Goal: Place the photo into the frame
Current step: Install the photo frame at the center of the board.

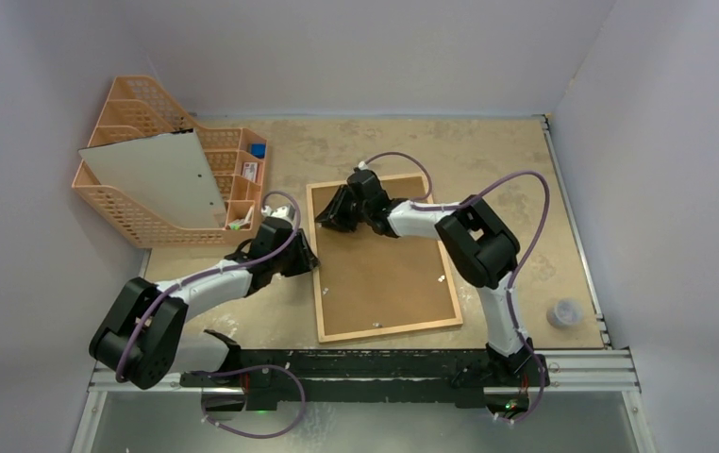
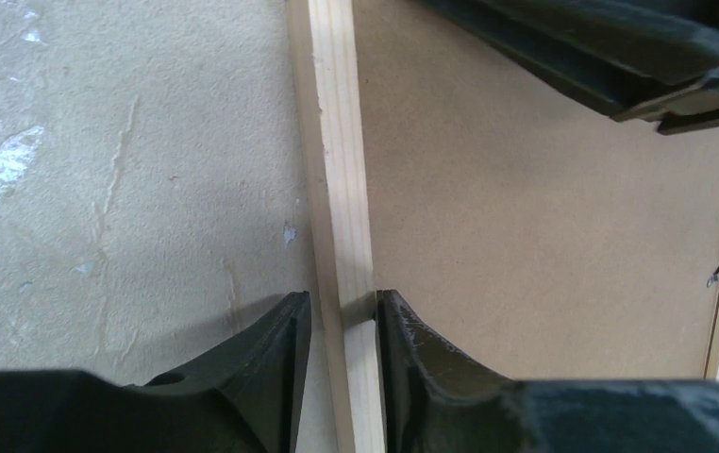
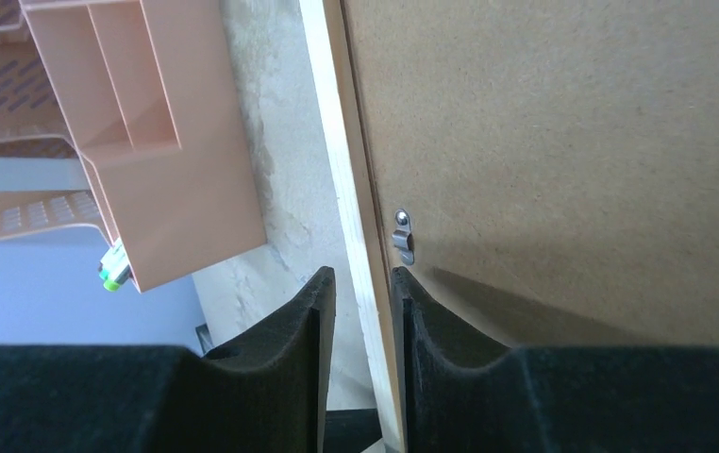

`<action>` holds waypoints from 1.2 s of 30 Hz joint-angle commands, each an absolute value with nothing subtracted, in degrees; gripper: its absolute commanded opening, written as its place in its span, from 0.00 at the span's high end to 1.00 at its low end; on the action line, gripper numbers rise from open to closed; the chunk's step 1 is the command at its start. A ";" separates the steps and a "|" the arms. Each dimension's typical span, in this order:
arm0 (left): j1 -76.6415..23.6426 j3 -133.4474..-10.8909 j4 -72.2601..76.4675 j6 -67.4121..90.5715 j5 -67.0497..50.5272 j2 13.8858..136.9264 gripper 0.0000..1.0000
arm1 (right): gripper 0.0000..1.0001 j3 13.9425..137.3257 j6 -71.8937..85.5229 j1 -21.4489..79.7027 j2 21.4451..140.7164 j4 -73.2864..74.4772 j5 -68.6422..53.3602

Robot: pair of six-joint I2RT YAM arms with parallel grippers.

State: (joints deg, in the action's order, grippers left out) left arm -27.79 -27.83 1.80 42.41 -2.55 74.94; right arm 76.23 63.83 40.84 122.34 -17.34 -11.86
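**Frame.** The frame (image 1: 389, 330) lay on the tabletop (image 1: 488, 151) near its centre, back uppermost, with a brown hardboard backing (image 1: 384, 264) filling the light-wood edging. A small metal clip (image 3: 401, 236) sat on the backing just inside the left rail. The photo could not be identified in any view.

**Left end effector.** The left end effector (image 1: 307, 257) stood over the frame's left rail, about midway along it. In the wrist view its fingers (image 2: 403, 330) straddled the rail with a narrow opening. The inner finger was against the wood, and a thin dark line showed at the outer one. I could not tell whether the rail was gripped or merely bracketed.

**Right end effector.** The right end effector (image 1: 326, 217) reached across the backing to the same rail, near the far left corner. Its fingers (image 3: 313, 302) were partly open around the wood, and a gap was visible at one pad.

**Surroundings.** An orange mesh organizer (image 1: 139, 217) stood at the far left of the tabletop, near the frame but apart from it. A pale sheet (image 1: 158, 175) leaned in it.
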 commanded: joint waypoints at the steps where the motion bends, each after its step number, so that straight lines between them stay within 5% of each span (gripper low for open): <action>1: -28.04 -26.99 1.70 42.49 -0.11 72.64 0.63 | 0.68 76.20 62.32 40.96 117.67 -12.79 -5.54; 9: -27.95 -28.55 2.31 43.13 1.41 73.67 0.55 | 0.67 78.75 61.08 40.96 121.18 -11.13 -7.55; 19: -27.60 -29.61 5.59 42.68 -2.34 77.04 0.70 | 0.68 81.95 59.52 40.96 124.93 -11.17 -9.86; 36: -27.60 -31.44 6.02 41.00 -5.95 80.48 0.79 | 0.72 81.54 64.07 41.22 127.89 -16.11 -14.98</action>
State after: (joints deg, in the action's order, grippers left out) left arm -27.40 -29.67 3.60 42.17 -3.46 78.59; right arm 81.65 61.12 40.25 125.54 -13.15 -12.80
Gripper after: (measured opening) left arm 0.236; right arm 0.288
